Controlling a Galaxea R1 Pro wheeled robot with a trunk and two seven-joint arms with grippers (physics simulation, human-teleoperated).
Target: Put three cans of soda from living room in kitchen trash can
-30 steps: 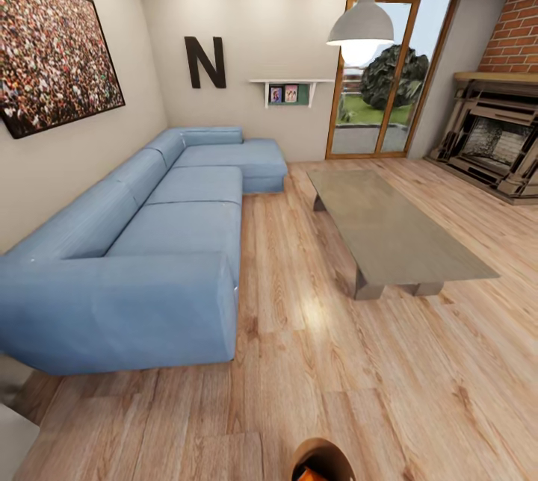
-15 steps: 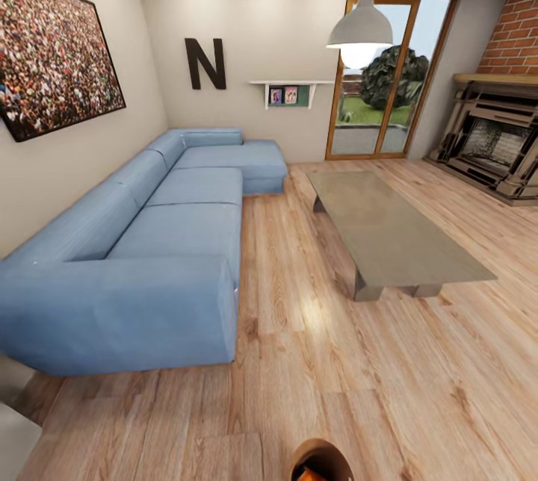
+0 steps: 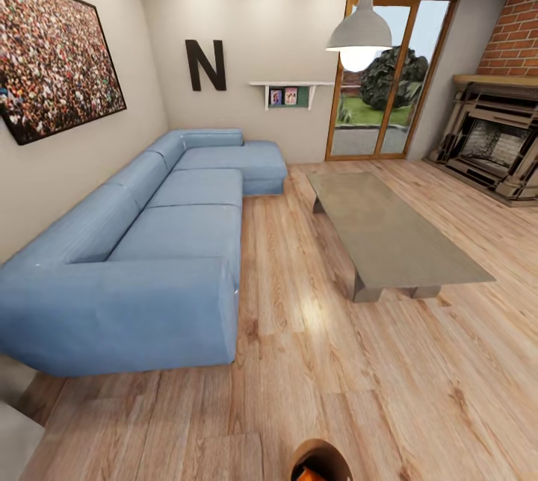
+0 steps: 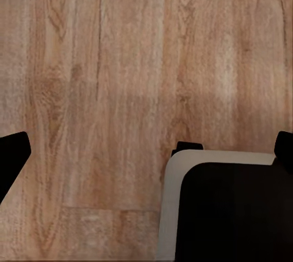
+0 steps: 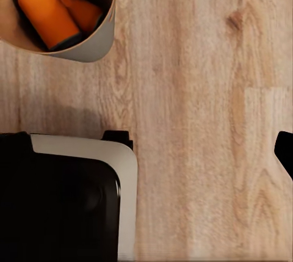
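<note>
Trash can [image 5: 91,45]: pale grey outside, brown inside, at upper left of the right wrist frame, standing on the wood floor [image 5: 195,91]; its rim [image 3: 321,458] also shows at the bottom edge of the head frame.
Soda cans: two orange cans [image 5: 46,11] [image 5: 79,7] lie tilted inside the bin, touching.
Robot base [image 5: 67,195]: black with white edge, lower left of the right wrist frame, just beside the bin.
Left gripper [image 4: 149,146]: dark fingertips at both frame edges, spread wide, nothing held.
Right gripper: one fingertip [image 5: 285,151] visible at right edge; opening cannot be told.
Surroundings: blue corner sofa [image 3: 149,242] at left, grey low table [image 3: 388,231] centre right, letter N [image 3: 205,63], fireplace [image 3: 493,141].
</note>
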